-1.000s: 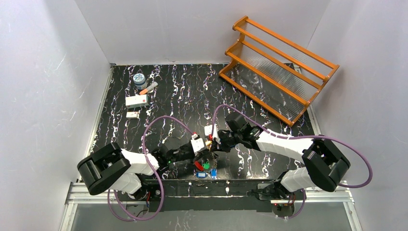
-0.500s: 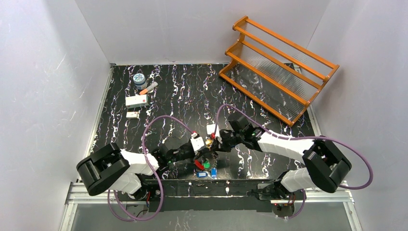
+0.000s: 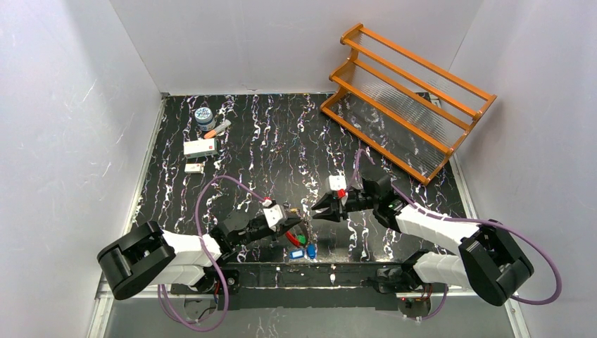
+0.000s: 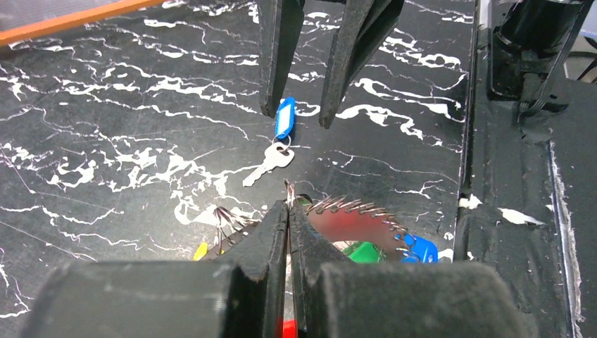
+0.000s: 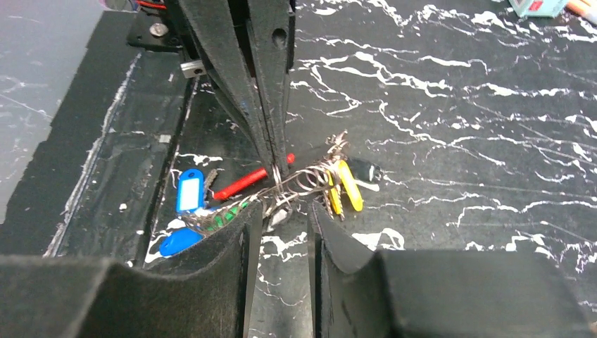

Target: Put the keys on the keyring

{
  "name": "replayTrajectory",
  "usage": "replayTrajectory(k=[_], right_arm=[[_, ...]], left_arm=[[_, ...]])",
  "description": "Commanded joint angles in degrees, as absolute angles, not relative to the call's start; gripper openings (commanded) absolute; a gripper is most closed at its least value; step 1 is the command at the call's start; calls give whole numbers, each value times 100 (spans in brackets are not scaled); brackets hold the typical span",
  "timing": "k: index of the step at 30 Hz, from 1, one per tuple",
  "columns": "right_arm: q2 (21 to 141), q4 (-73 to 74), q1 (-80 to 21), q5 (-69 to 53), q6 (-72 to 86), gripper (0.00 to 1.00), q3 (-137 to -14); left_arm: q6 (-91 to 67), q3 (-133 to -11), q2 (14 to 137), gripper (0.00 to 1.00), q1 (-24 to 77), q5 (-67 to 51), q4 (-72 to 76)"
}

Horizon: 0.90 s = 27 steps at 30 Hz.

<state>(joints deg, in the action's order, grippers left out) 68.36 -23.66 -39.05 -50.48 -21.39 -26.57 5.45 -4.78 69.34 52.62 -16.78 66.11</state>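
The left tool is seen pressed together, its tips apparently clamped on the wire of the keyring. The keyring is held above the black marbled bench near the front edge, between the two arms. A yellow tag, a red tag and a green tag are bunched on the ring. In the left wrist view part of its wire is hidden behind that tool's own fingers.

The right tool is held with its fingers apart and nothing between them. Just beside its tips a loose silver key lies flat on the bench. The key is joined by a small split ring to a blue tag and is apart from the keyring, just beyond the left tool's tips.

Well apart from all this, a wooden rack is set at the far right corner. A round tin, an orange marker, a white box and a smaller carton are placed along the far left side.
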Motion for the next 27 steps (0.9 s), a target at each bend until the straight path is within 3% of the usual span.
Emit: replayTrajectory(k=[1,8,27], right_arm=[[6661,-3053,-3876,-5685,-2039,37,-2568],[6806,-3217,-3876,-5992,-2057,32,-2598],[7549,-3660,-3879,-6107,-1778,33,-2848]], left_arm=[[510,-404,6785,0,5273,-1907,7465],[477,-413,6862,0,5274,-2118,7704],[426,-465,6948,0,5275,-2259,7743]])
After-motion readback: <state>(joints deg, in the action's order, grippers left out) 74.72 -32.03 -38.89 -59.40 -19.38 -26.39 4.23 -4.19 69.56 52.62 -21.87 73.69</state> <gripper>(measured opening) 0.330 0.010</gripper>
